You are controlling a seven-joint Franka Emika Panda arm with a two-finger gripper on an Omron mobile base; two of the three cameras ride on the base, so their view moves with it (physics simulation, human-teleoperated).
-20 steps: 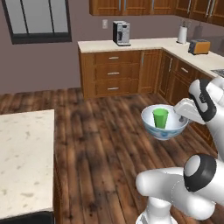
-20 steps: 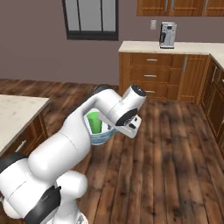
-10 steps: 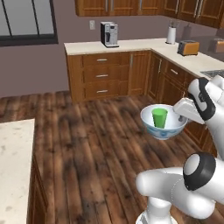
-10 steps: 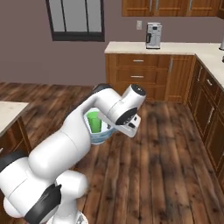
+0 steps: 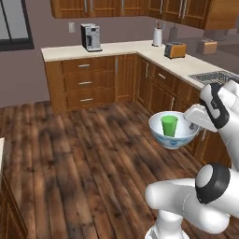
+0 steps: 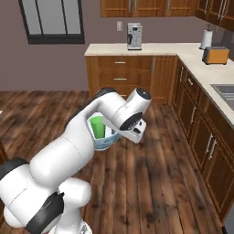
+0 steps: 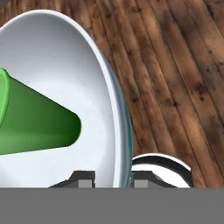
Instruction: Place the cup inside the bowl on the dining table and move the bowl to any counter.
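Currently tool (image 7: 113, 177) clamps rim of bowl (image 5: 173, 137), one finger inside, one outside; cup (image 5: 169, 126) upright inside bowl, bowl held above wood floor (image 5: 84, 154), near counter (image 5: 186, 70).

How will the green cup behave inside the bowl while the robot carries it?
The cup stands loose and upright in the bowl, so it may slide or tip. The tool pinches only the rim, so the bowl could tilt. It looks rigid, perhaps breakable.
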